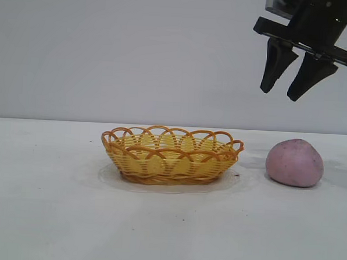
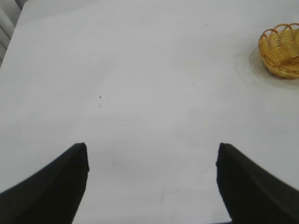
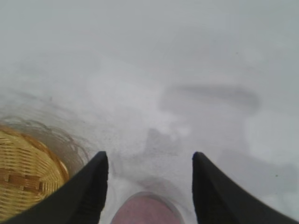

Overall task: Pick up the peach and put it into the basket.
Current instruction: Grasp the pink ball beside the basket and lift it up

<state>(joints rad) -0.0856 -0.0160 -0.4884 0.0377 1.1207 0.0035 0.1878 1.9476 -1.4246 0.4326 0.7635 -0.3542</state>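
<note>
The white table (image 1: 52,217) runs bare across the near ground; farther back, about mid-scene, the basket (image 1: 172,155) of yellow-orange wicker sits flat on it, its looped rim upward and nothing showing inside; to its right, apart from it with a strip of table between, the peach (image 1: 294,162) rests on the tabletop, a pale pink-purple lump somewhat taller than the basket's rim; a short way above the peach and a little to the right of the basket, the right gripper (image 1: 285,93) hangs in the air, tilted downward, its two black fingers (image 1: 273,74) spread apart and holding nothing, clear of the fruit; its wrist view shows the peach low between the fingers; the left gripper (image 2: 152,158) shows only in its own wrist view, fingers wide apart over bare table, the basket far off.
</note>
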